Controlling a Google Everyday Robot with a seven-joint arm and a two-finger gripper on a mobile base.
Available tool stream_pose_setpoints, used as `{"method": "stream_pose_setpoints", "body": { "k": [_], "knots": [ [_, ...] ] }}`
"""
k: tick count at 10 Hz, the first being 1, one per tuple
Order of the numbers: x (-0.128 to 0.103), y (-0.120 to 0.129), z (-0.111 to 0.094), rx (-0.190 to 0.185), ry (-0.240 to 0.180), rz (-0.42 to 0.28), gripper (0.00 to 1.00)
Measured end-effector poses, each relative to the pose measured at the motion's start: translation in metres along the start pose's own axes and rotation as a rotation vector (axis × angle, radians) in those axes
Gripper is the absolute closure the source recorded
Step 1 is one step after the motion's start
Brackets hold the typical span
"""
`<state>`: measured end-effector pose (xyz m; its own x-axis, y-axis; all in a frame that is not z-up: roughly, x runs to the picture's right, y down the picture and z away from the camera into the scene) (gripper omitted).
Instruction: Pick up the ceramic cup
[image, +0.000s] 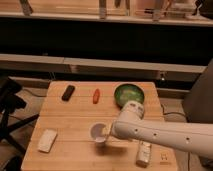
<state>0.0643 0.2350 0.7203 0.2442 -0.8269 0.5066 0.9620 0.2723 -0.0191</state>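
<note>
The ceramic cup (98, 132) is small, white and round, standing upright on the wooden table (75, 115) near its front middle, its pale inside facing the camera. My gripper (111, 134) is at the end of the white arm (165, 135) that reaches in from the right; it sits right at the cup's right side and is mostly hidden behind the arm's end. The wide green bowl (129, 94) stands behind the arm. A long white bottle (144, 152) lies at the front right, partly under the arm.
A black oblong object (68, 92) and a small red-orange object (96, 96) lie at the back of the table. A white flat block (47, 140) lies at the front left. A dark chair or stand (10, 107) is left of the table. Shelving runs behind.
</note>
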Motion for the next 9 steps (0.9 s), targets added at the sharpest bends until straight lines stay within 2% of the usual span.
{"method": "stream_pose_setpoints", "body": {
  "k": [9],
  "knots": [
    [-0.0036, 0.0046, 0.0094, -0.012, -0.018, -0.010, 0.20]
  ]
}}
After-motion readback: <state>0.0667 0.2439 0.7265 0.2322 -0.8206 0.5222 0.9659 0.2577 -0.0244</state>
